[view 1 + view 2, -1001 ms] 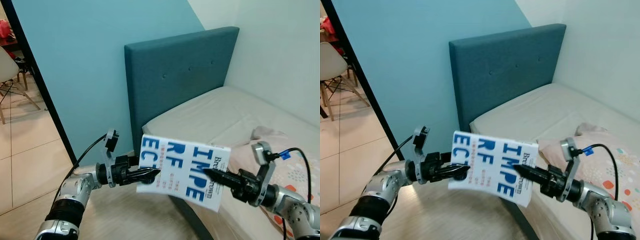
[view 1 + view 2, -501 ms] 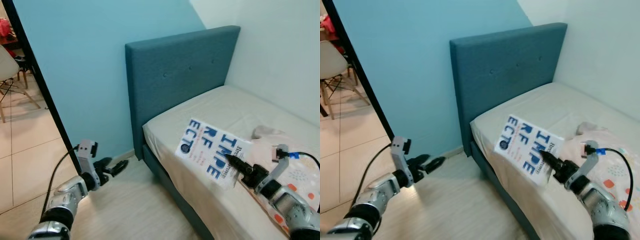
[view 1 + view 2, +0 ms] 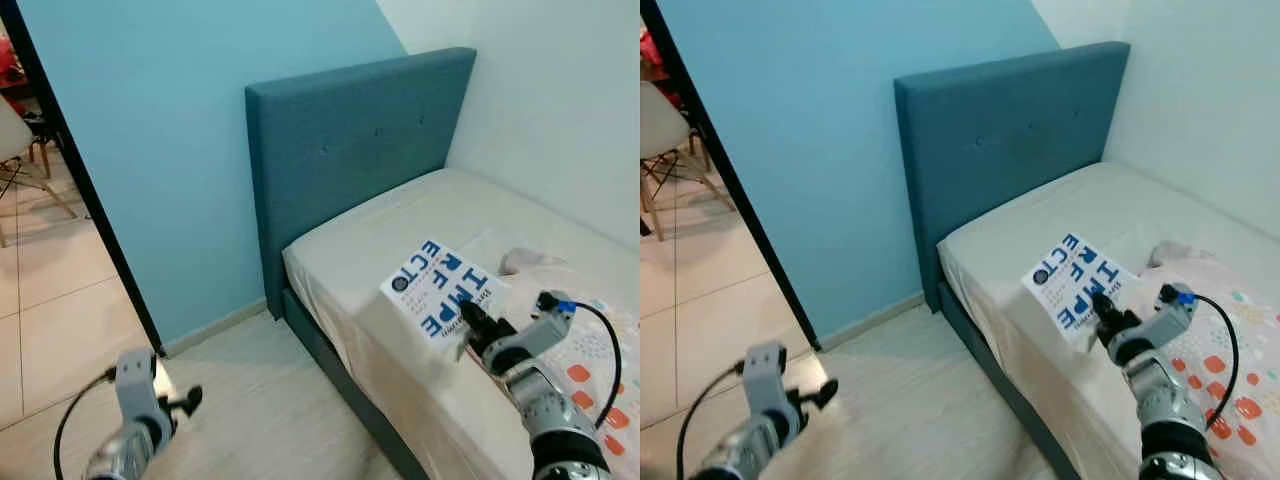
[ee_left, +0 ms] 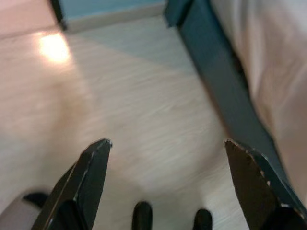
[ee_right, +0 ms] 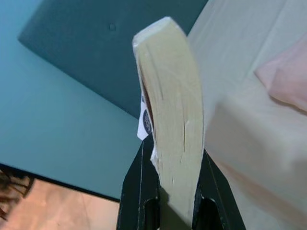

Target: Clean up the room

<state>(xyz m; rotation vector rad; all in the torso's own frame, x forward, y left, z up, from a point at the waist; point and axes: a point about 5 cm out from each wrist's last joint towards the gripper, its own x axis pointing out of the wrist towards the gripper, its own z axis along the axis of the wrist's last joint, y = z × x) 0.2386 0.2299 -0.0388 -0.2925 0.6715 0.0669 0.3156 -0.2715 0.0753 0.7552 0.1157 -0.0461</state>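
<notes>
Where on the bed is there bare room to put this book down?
Bare mattress lies between headboard and book, held by the right end effector. Crowded toward the patterned blanket and pink cloth.

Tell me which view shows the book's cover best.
The left eye view: the book faces the camera, its blue lettering legible, pinched by the right end effector above the bed. The right eye view shows much the same. The right wrist view shows its page edges.

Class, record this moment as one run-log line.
right gripper: shut on book, over bed | left gripper: open, low above floor
</notes>
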